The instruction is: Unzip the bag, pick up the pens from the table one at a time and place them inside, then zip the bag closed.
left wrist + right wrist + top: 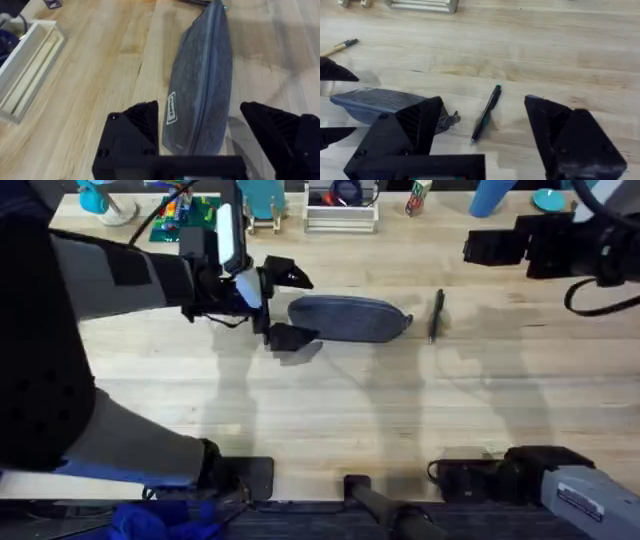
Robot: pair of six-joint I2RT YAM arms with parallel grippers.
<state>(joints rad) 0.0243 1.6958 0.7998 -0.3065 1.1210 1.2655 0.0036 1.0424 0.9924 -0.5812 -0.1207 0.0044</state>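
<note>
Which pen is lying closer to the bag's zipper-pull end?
The dark black-green pen, lying just beyond the bag at its zipper-pull end. The yellow pen with the dark tip lies off past the bag's other end.

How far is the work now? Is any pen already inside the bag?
Early stage. Nothing looks done: the bag appears zipped, the dark pen lies on the table beside it, and the yellow pen lies farther off. In hand: the open left pincer straddles one end of the bag; the open right pincer hovers near the dark pen. Left: unzipping, both pens, zipping.
</note>
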